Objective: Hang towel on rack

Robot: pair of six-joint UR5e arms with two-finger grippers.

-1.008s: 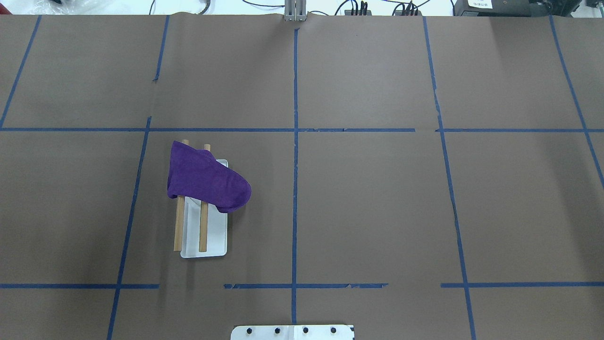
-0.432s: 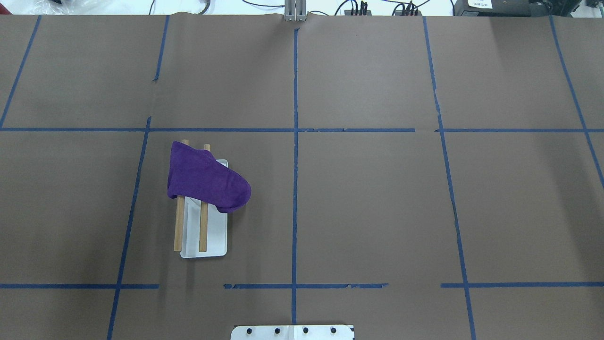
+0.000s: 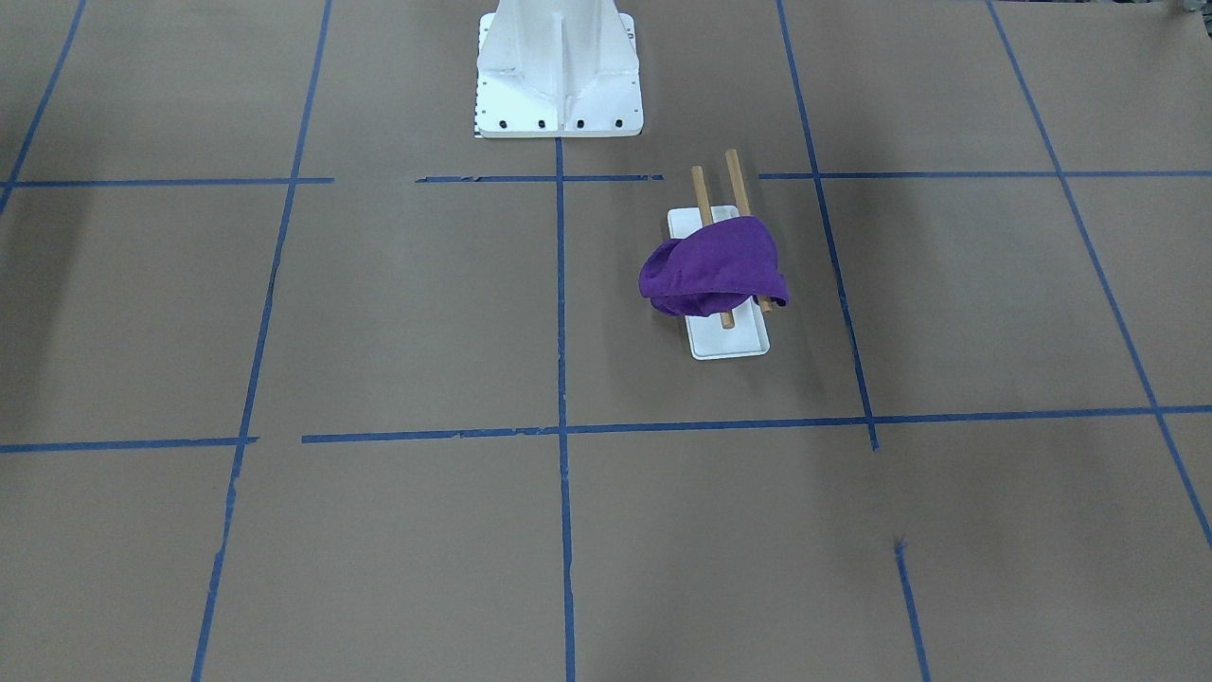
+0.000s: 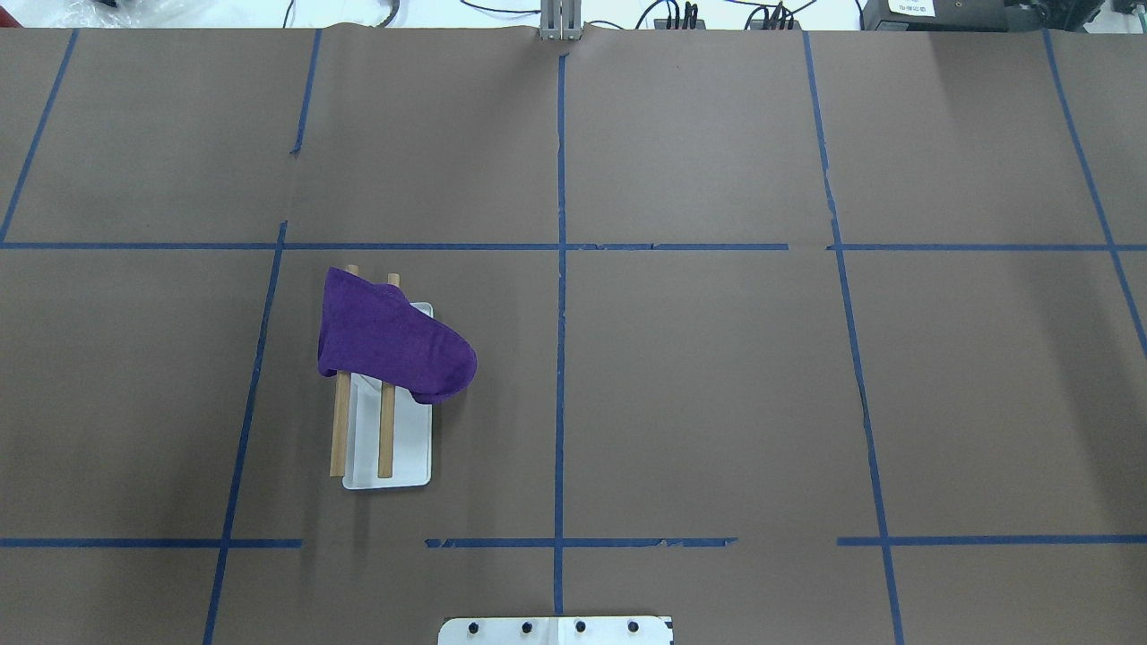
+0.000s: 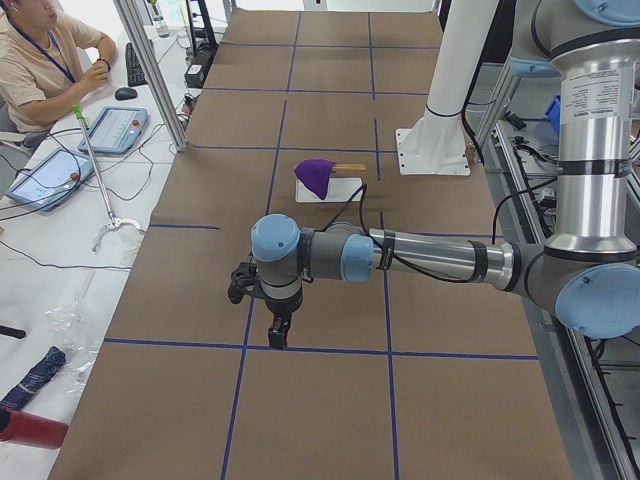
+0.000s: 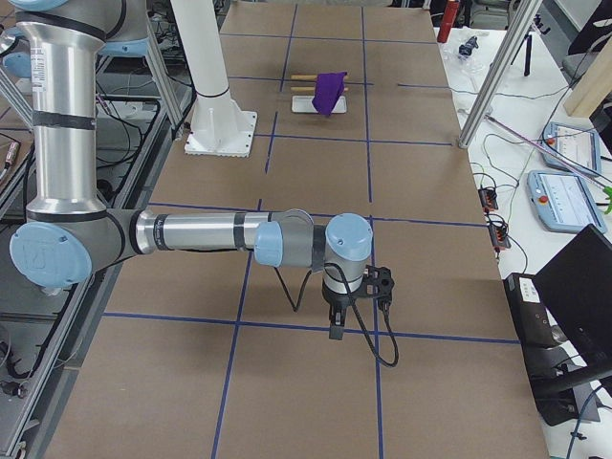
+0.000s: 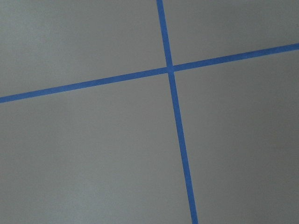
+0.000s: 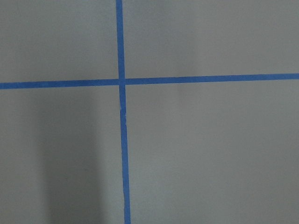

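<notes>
left claw (image 5: 275,340) pointing down, right claw (image 6: 337,330) likewise

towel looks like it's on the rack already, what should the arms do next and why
Probably no further move: the towel drapes over both rods of the rack, and the left arm and right arm sit far from it.

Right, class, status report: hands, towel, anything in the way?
Left hand, right hand: far from rack, open or closed unclear. Towel draped across both rods, bunched. Nothing seen blocking it.
</notes>
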